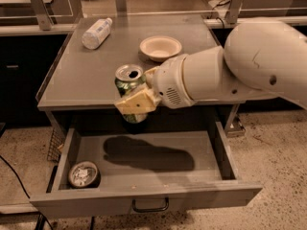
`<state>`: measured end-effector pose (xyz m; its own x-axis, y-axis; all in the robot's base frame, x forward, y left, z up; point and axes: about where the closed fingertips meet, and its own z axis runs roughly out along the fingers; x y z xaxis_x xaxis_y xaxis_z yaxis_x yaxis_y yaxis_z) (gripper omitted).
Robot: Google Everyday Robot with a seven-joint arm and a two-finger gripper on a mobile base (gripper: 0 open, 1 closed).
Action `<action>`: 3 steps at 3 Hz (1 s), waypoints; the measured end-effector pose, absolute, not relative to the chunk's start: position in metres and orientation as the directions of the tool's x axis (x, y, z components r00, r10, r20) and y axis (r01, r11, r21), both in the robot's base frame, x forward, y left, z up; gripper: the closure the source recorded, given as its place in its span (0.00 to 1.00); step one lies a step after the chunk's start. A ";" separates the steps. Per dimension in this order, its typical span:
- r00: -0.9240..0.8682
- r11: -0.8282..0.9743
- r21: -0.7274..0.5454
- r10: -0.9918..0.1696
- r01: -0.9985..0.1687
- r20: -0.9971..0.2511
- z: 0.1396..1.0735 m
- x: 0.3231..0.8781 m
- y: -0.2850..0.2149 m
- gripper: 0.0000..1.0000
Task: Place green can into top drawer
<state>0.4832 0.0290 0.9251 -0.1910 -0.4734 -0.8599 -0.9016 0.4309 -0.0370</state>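
The green can (128, 83) is green and white with a silver top and an open tab hole. My gripper (136, 99) is shut on it and holds it upright in the air, over the table's front edge and above the open top drawer (144, 200). The cream fingers (135, 102) cross the can's lower front, and its bottom shows just below them. The drawer is pulled fully out, with its dark curved handle (150, 206) at the front centre. The arm's shadow lies on the drawer floor.
A squat dark round tin with a pale lid (84, 174) sits in the drawer's front left corner. On the grey table (81, 75) lie a white plastic bottle (97, 32) at the back left and a pale bowl (160, 47) behind the arm.
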 end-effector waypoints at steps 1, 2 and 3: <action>-0.196 0.462 -0.047 -0.462 -0.886 -0.865 0.898 0.470 0.017 1.00; -0.189 0.467 -0.046 -0.443 -0.883 -0.876 0.860 0.466 0.009 1.00; -0.216 0.471 -0.013 -0.429 -0.882 -0.877 0.809 0.468 0.005 1.00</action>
<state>0.4678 0.0045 0.8094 -0.2159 -0.4286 -0.8773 -0.8818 0.4714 -0.0133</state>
